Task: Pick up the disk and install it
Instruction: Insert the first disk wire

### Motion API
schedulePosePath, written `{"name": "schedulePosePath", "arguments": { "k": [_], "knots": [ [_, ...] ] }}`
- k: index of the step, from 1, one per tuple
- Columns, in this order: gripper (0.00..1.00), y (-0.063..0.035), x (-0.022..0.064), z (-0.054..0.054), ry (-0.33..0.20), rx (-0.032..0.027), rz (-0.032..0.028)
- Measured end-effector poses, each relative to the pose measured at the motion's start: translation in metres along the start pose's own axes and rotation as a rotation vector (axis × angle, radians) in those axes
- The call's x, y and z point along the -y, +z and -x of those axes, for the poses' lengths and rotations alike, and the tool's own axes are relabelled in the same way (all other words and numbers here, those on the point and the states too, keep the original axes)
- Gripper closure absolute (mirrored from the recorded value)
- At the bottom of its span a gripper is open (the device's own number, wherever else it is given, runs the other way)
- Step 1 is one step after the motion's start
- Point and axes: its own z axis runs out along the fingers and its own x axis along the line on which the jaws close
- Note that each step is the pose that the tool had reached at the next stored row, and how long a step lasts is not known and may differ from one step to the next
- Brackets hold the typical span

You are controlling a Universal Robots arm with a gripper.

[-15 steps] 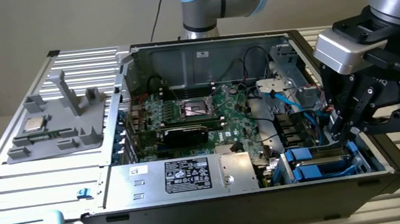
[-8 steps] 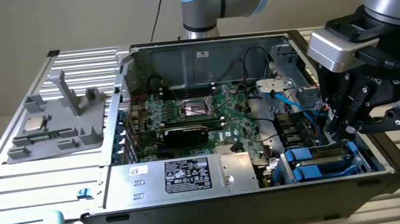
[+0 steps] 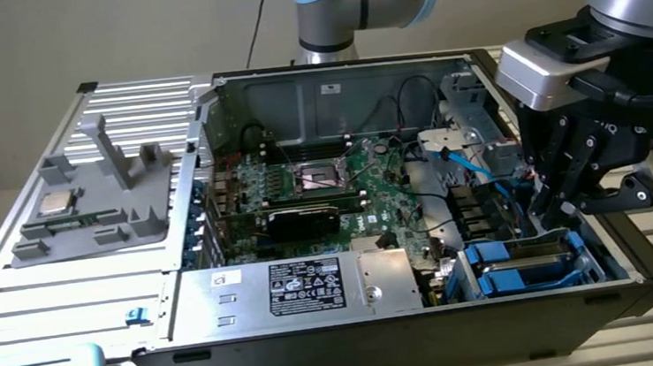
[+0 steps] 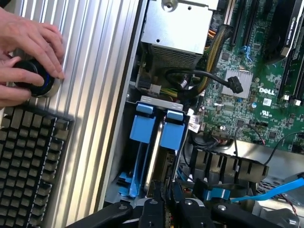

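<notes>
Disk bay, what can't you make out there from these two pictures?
1. The blue-framed disks, wrist view: standing edge-on in the bay, so their labels are hidden.
2. Part of the bay, exterior view: covered by the gripper.
3. Whether the gripper holds a disk: wrist view, its own dark body hides the contact.

An open dark grey computer tower case (image 3: 376,347), laid on its side, is carried by a silver ribbed metal table (image 3: 29,298). A grey plastic fixture block (image 3: 104,202) is set beside it, on the exterior view's left. A black keyboard (image 4: 28,161) and a round black knob (image 4: 29,78), held by a person's hand (image 4: 28,40), are also rested on the ribs.
</notes>
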Motion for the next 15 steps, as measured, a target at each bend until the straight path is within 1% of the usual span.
{"name": "schedulePosePath", "arguments": {
  "k": [3, 5, 7, 10, 15],
  "knots": [
    [0.83, 0.0001, 0.0014, 0.0069, 0.0, -0.0026, 0.0005],
    [0.83, 0.0008, 0.0019, 0.0098, 0.002, -0.0029, 0.0007],
    [0.83, 0.0026, 0.0019, 0.0106, 0.008, -0.0032, 0.002],
    [0.83, 0.0035, 0.002, 0.0109, 0.019, -0.0059, 0.0047],
    [0.83, 0.0036, 0.0023, 0.012, 0.029, -0.0067, 0.0054]
  ]
}}
